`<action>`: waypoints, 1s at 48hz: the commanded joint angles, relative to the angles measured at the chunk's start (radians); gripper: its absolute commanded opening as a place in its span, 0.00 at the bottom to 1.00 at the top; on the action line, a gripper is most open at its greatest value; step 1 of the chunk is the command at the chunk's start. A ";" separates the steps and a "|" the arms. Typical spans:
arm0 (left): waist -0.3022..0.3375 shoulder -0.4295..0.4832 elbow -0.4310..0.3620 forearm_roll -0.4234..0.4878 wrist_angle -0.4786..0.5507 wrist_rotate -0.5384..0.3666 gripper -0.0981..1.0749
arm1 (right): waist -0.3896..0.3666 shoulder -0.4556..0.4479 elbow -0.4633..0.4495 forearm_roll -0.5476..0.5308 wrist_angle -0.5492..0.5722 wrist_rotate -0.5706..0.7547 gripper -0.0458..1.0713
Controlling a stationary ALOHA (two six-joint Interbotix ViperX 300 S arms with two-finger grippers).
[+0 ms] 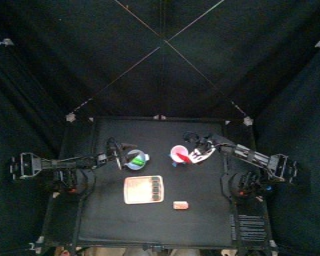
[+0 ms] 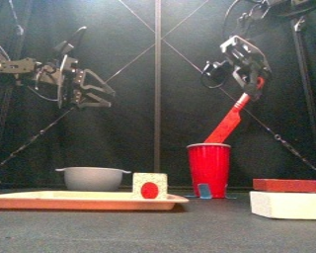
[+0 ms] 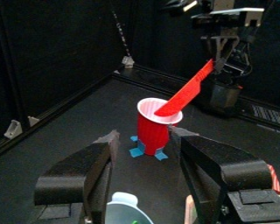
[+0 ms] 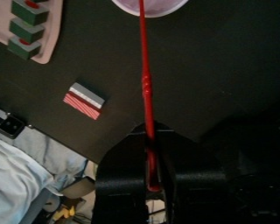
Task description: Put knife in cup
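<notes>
My right gripper (image 4: 152,162) is clamped on the knife (image 2: 228,117), its tip inside the cup (image 2: 208,171) mid-table; my left gripper (image 3: 147,175) hangs open, empty.

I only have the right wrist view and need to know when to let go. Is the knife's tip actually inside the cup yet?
Observer: Yes. The left wrist view shows the knife slanting, with its lower end inside the red cup.
Operator: Is the cup standing straight?
Observer: It is upright in the front view, with small blue pieces at its foot.
Operator: Where is the other arm?
Observer: The left gripper hangs open above the table's left side, well apart from the cup.
</notes>
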 commanded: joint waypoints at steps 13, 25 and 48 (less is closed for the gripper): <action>0.003 0.003 -0.006 0.002 -0.003 0.002 0.81 | -0.046 0.026 -0.021 -0.003 -0.006 -0.044 0.38; 0.003 0.003 -0.006 0.003 -0.003 0.002 0.81 | -0.057 0.035 -0.037 -0.006 -0.023 -0.046 0.46; 0.002 0.003 -0.006 0.003 -0.002 0.002 0.81 | -0.055 0.043 -0.041 -0.006 -0.018 -0.040 0.66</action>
